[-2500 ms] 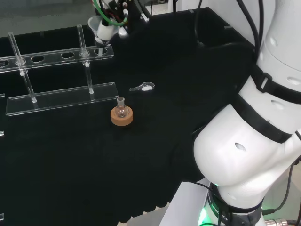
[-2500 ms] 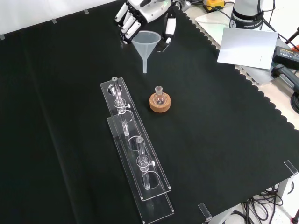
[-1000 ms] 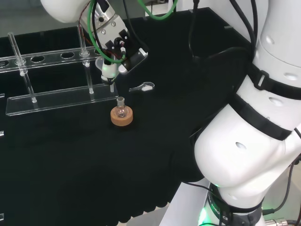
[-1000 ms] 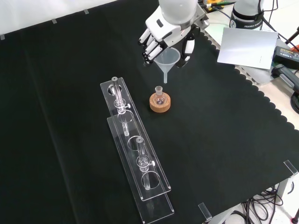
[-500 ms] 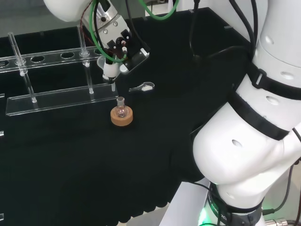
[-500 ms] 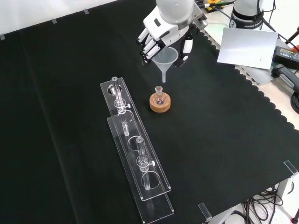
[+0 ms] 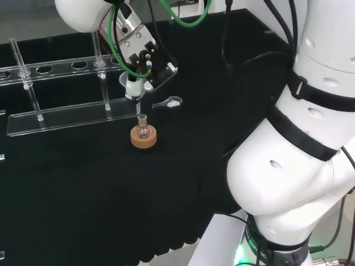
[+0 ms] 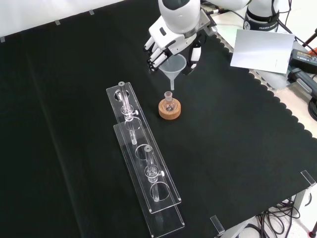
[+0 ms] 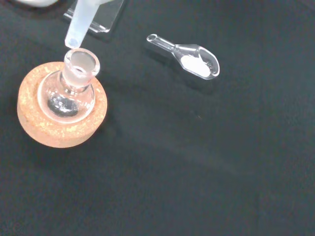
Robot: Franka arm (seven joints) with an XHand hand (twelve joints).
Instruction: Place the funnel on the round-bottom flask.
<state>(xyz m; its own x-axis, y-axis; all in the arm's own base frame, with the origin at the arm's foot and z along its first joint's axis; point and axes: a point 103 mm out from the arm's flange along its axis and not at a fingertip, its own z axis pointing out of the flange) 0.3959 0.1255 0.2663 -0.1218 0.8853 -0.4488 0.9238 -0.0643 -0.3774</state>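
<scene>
The hand (image 8: 171, 42) is shut on a clear plastic funnel (image 8: 172, 68), fingers and thumb curled round its cone. In the head view the hand (image 7: 145, 55) holds the funnel (image 7: 132, 87) above a small round-bottom flask (image 7: 143, 126). The flask (image 8: 169, 101) stands upright on a cork ring (image 8: 169, 109) in the middle of the black cloth. In the wrist view the funnel's spout (image 9: 81, 24) hangs just over the open neck of the flask (image 9: 71, 88), apart from it and a little off its centre.
A long clear acrylic tube rack (image 8: 141, 158) with upright glass tubes lies left of the flask in the front view. A small glass scoop (image 9: 189, 55) with white powder lies on the cloth close to the flask; the scoop (image 7: 168, 102) is right of the rack in the head view.
The hand has carried the funnel from the cloth's far edge towards the flask and lowered it; the spout's tip now hangs just above the flask's neck.
</scene>
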